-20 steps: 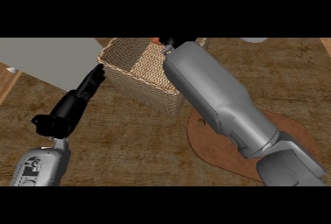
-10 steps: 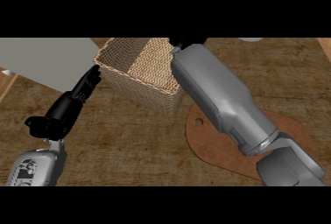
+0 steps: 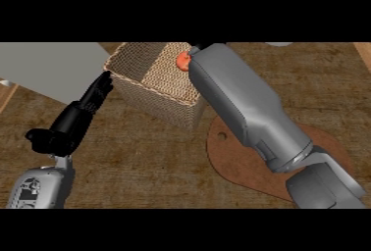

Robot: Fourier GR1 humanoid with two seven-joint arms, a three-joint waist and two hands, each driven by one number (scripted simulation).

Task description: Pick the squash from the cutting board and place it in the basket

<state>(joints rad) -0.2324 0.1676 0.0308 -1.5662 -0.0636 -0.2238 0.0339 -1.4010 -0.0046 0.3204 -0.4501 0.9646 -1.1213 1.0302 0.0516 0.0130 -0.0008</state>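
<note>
Head view | right hand [image 3: 194, 51] at 12 o'clock, squash apparently released inside basket [image 3: 156, 73] | left hand [image 3: 87, 105] fingers straight, bracing basket | cutting board [image 3: 232, 152] vacated

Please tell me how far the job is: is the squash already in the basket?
Done: the cutting board shows no squash on its visible part. In hand: the right forearm reaches over the basket, and an orange piece, probably the squash, shows inside it; the right hand itself is hidden. The left hand, fingers straight, is beside the basket's left wall. Left: withdrawing.
</note>
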